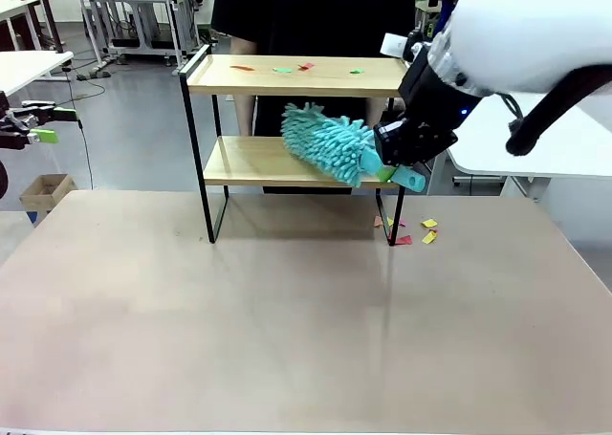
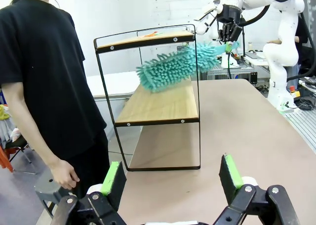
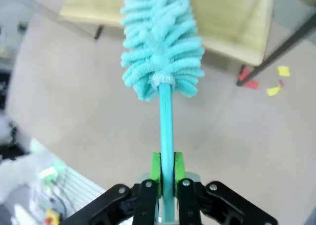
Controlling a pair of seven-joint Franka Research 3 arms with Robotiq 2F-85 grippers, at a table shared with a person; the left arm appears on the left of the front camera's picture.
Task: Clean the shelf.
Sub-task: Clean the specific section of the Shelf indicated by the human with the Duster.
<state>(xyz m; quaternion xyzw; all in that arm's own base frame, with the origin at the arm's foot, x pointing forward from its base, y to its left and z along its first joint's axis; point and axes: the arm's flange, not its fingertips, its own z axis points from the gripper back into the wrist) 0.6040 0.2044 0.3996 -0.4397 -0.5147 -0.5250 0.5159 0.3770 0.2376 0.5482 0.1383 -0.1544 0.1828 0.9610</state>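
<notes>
Shelf [image 1: 296, 75]: one, with two wooden boards in a black frame. It stands upright at the middle of the table's [image 1: 287, 339] far edge, its long axis running along that edge.

Scraps [image 1: 282, 70]: four on the top board, two red and two green. About five more, yellow and red, lie on the table beside the shelf's front right leg.

Duster [image 1: 330, 141]: one, teal. Its head lies between the two boards, over the right half of the lower one. Contact with the board cannot be confirmed. The head points to the robot's left and the handle runs out in front of the shelf's right end.

Right gripper [image 3: 167, 160]: clamped on the duster's handle, in front of the shelf's right end, between the two boards in height.

Left gripper [image 2: 171, 168]: jaws spread wide, empty, well apart from the shelf and facing its end.

Person [image 1: 306, 14]: one, standing behind the shelf at the far edge.
</notes>
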